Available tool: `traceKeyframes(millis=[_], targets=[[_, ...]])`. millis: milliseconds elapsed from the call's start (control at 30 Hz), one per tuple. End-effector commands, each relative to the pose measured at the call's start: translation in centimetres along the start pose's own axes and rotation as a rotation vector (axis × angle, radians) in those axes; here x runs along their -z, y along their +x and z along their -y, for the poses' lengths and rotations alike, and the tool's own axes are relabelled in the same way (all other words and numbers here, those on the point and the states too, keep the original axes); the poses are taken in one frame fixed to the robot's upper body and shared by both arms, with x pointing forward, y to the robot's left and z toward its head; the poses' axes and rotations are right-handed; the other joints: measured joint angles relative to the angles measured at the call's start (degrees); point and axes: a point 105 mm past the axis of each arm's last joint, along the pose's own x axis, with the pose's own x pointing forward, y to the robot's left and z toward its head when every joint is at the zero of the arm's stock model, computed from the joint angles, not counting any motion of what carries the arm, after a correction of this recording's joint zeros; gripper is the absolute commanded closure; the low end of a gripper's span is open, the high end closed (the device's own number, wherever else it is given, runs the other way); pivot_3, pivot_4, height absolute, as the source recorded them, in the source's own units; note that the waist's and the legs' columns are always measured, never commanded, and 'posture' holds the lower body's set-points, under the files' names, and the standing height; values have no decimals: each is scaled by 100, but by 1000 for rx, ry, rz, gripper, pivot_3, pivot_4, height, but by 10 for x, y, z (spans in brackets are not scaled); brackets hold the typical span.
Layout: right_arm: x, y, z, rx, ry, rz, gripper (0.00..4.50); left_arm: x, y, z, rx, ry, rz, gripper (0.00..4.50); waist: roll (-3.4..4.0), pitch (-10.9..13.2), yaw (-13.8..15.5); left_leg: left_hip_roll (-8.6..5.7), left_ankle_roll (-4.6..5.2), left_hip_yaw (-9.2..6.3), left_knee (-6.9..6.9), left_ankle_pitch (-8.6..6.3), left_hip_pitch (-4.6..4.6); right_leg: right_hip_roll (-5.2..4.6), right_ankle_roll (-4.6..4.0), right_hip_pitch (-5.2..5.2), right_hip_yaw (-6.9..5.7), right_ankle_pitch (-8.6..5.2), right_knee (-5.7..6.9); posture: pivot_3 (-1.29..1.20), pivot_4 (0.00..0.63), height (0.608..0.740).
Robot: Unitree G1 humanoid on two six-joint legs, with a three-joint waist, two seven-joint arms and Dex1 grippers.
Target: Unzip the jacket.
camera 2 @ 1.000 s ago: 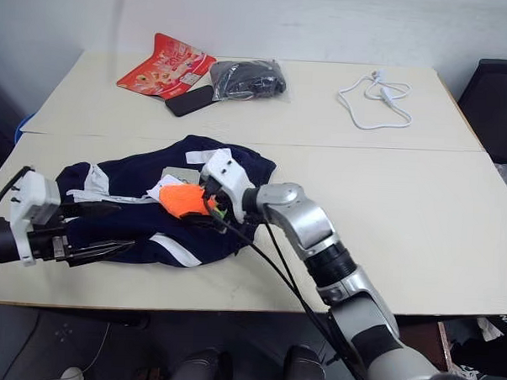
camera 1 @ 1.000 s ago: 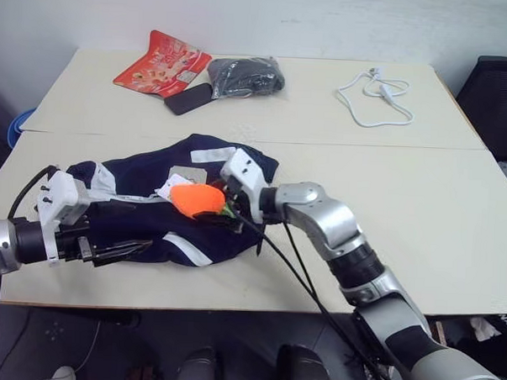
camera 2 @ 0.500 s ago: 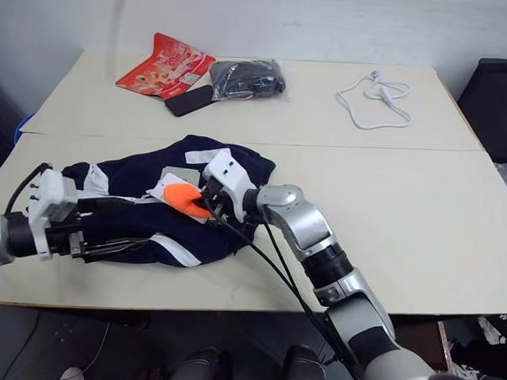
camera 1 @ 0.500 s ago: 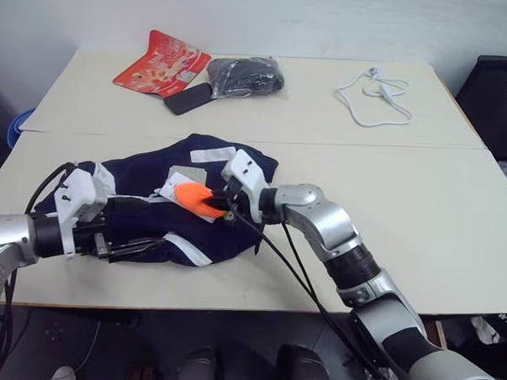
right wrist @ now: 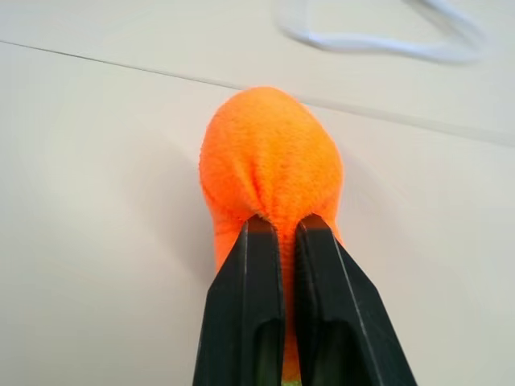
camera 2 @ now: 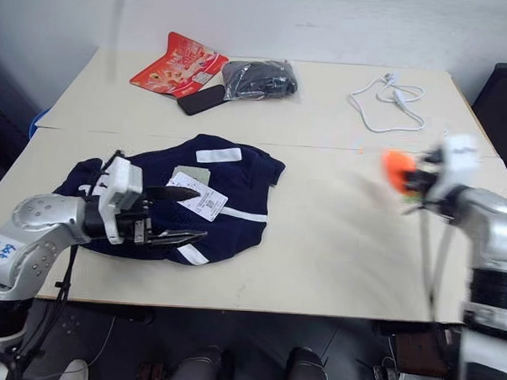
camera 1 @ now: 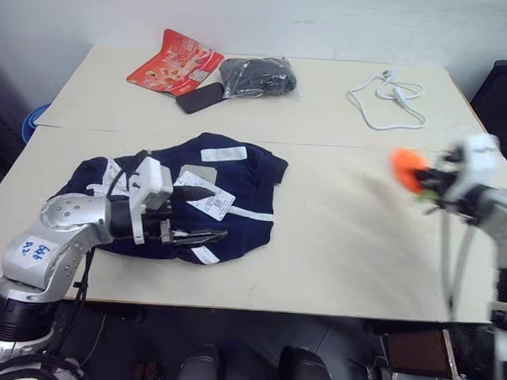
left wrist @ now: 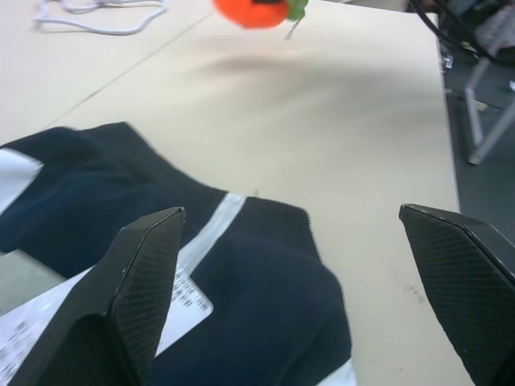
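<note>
Navy jacket (camera 1: 195,187) under splayed left gripper (camera 1: 204,213); right gripper (right wrist: 273,233) pinching orange plush (right wrist: 269,169).

jacket (camera 1: 186,195) on table (camera 1: 335,244), cable (camera 1: 384,99) behind

Left tool (camera 1: 204,215) wide-jawed, arm bent inward; right tool (right wrist: 278,233) pinched tight, arm far out right.

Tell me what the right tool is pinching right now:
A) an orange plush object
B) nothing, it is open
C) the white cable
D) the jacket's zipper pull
A: the right tool is shut on the orange plush object, held above the table well to the right of the jacket.
</note>
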Motion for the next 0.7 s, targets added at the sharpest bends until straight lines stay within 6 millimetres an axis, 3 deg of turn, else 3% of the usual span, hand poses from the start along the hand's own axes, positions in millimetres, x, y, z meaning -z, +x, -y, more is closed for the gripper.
traceKeyframes(millis=[33, 133, 167, 200, 333, 500, 533, 633, 700], targets=[[9, -16, 47, 145, 9, 7, 4480, -6, 5, -1, 32, 53, 8, 0, 0, 0, -87, 6, 0, 10, -1, 0, 6, 3, 0, 0, 5, 0, 0, 0, 150, 740], [26, -22, 67, 215, 40, -22, 4480, -6, 4, -3, 34, 62, 2, 0, 1, 0, -237, 29, -5, 33, -5, 2, 22, 23, 0, 0, 23, 0, 1, 0, 150, 740], [28, -22, 69, 218, 66, -21, 4047, -7, 3, -4, 34, 62, 5, 0, 1, 0, -253, 40, -8, 40, -7, 3, 25, 36, 0, -1, 34, 0, -1, 0, 150, 740], [29, -21, 69, 216, 84, -19, 3908, -8, 3, -4, 34, 62, 7, 0, 5, 1, -264, 44, -9, 41, -8, 3, 25, 39, 0, -4, 37, 0, -1, 0, 150, 740], [30, -16, 55, 131, 108, -22, 2645, -6, 2, 0, 46, 59, 5, 0, 11, 2, -248, 46, -10, 49, -6, 3, 25, 42, 0, -10, 53, 0, -1, 0, 150, 740], [-4, -18, 51, 106, -35, 36, 963, -4, -1, 1, 33, 66, -8, 0, 11, 2, -157, 45, -10, 49, 0, 3, 23, 42, 0, -10, 58, 0, -1, 0, 150, 740], [-21, -19, 44, 72, -140, 67, 644, -4, -4, 0, 19, 68, -16, 0, 11, 2, -143, 45, -10, 50, 1, 3, 22, 42, 0, -10, 60, 0, -1, 0, 150, 740], [-50, -19, 9, -84, -489, 88, 644, -2, -16, -2, -18, 67, -39, 0, 34, 15, -146, 43, -9, 50, 3, 2, 19, 40, 0, -16, 65, 0, -2, 0, 150, 740], [-62, -18, -23, -228, -574, 118, 644, 3, -31, -3, -42, 58, -74, 0, 34, 15, -170, 46, -11, 51, 1, 1, 19, 42, 0, -21, 66, 0, -1, 0, 150, 740]])
